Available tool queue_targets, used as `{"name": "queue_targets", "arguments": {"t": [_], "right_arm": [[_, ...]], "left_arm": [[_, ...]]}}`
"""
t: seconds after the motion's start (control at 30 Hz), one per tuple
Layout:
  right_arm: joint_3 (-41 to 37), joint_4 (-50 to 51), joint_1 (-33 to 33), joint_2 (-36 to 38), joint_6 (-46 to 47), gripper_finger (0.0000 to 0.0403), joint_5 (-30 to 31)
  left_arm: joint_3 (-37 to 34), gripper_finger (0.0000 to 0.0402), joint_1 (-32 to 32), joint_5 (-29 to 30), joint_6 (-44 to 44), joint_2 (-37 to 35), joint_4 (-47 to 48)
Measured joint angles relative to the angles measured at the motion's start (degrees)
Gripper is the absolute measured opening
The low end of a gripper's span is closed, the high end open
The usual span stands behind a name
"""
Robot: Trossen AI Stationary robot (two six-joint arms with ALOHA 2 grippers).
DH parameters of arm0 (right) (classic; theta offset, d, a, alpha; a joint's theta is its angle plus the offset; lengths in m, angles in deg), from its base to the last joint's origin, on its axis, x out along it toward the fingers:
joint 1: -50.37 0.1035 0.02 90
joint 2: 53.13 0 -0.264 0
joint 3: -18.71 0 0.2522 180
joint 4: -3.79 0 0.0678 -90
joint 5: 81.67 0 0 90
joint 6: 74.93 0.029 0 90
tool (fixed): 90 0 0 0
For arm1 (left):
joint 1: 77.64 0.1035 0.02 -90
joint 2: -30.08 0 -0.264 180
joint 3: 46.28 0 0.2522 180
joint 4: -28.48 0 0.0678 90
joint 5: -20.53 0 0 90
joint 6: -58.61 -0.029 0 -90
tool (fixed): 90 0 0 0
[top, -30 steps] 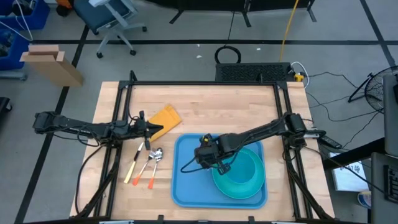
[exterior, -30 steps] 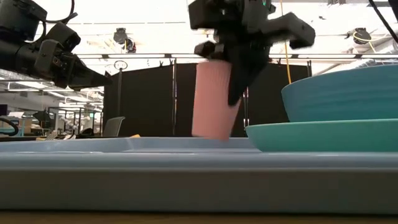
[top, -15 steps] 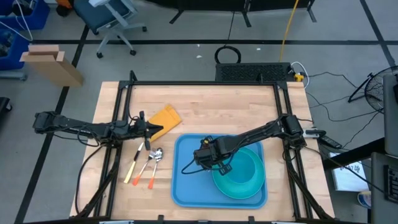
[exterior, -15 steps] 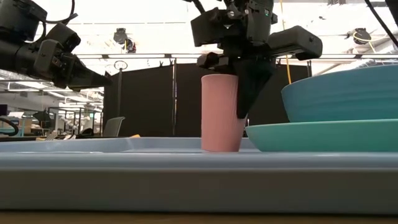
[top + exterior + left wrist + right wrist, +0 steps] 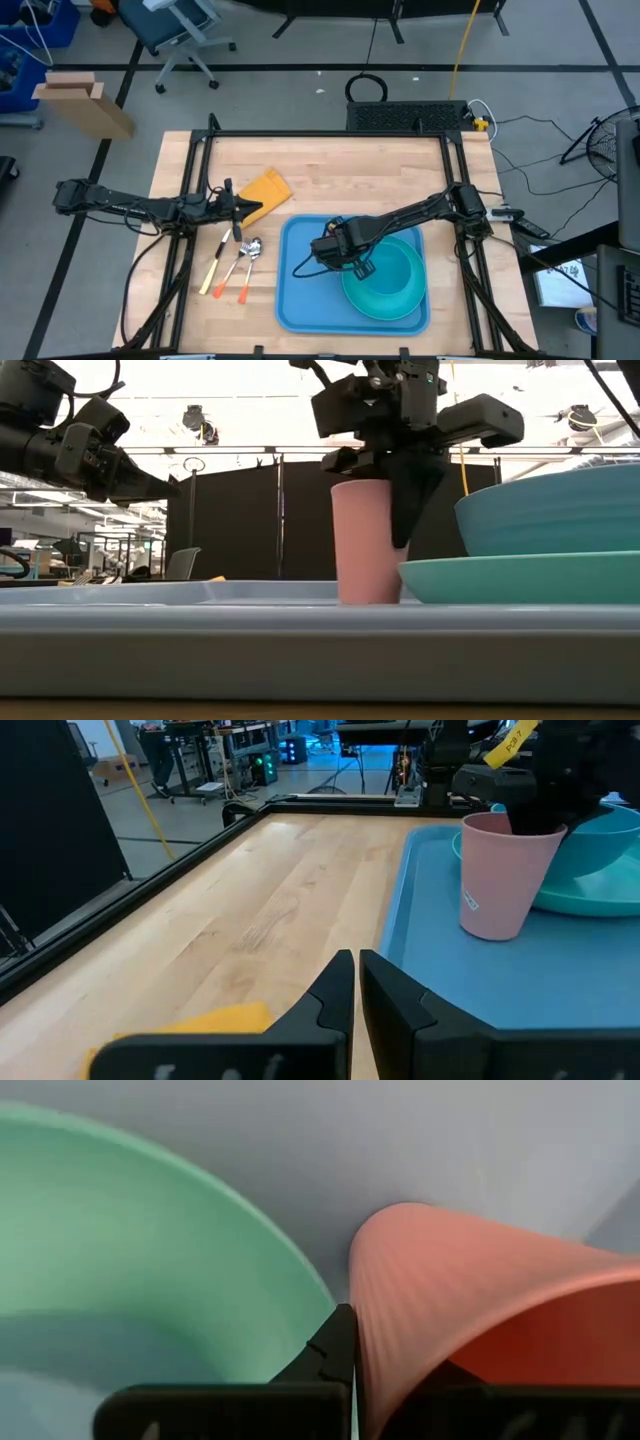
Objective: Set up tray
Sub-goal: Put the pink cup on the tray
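- Change: over the last sec the pink cup (image 5: 368, 540) went from tilted and lifted to upright with its base on the tray (image 5: 200, 622), just beside the plate (image 5: 520, 578).
- Right gripper (image 5: 405, 525): fingers pinching the cup wall, one inside the rim, one outside. Not yet let go.
- Meaning: cup placement looks nearly done; release is prob. the next step.
- Tray sits at the table's near edge, right of centre, with bowl (image 5: 385, 275) on plate.
- Left gripper (image 5: 355, 982): pressed together, holding nothing, waiting over the yellow cloth (image 5: 265, 190).
- High view: arm hides the cup; shows spoons (image 5: 240, 262) off-tray.
- Low view: confirms cup base contact.
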Motion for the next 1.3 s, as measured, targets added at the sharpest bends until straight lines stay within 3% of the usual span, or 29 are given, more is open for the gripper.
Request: {"name": "queue_targets", "arguments": {"t": [0.33,0.9,1.3], "right_arm": [[0.0,-4.5,-0.1,0.0,-1.2,0.0000,-2.9],[0.0,-5.2,-0.1,0.1,-1.2,0.0001,-1.7],[0.0,-6.3,1.3,0.1,0.0,0.0064,2.0]], "left_arm": [[0.0,0.0026,0.0,0.0,0.0,0.0,0.0],[0.0,0.0026,0.0,0.0,0.0,0.0,0.2],[0.0,0.0026,0.0,0.0,0.0,0.0,0.2]]}}
